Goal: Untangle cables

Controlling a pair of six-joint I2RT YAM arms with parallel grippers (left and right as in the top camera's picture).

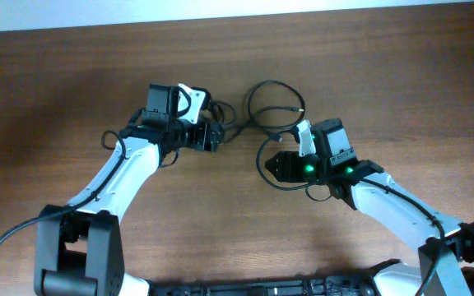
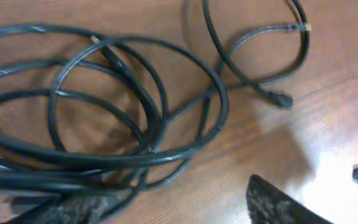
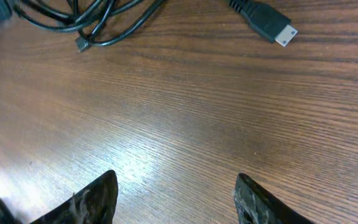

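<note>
Cables (image 1: 275,82), thin black flexible cords, sit in a loopy tangle on the brown wooden worktop (image 1: 72,74) between both arms. Left hand (image 1: 214,136) is spread wide right at the bundle, gripping nothing. Right hand (image 3: 176,193) is released too, with a black plug with a silver tip (image 3: 263,23) lying ahead of it

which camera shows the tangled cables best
Left wrist: the cables fill the frame, crossings clear. Overhead shows them small between the arms; right wrist catches only a corner of loops and one plug.
</note>
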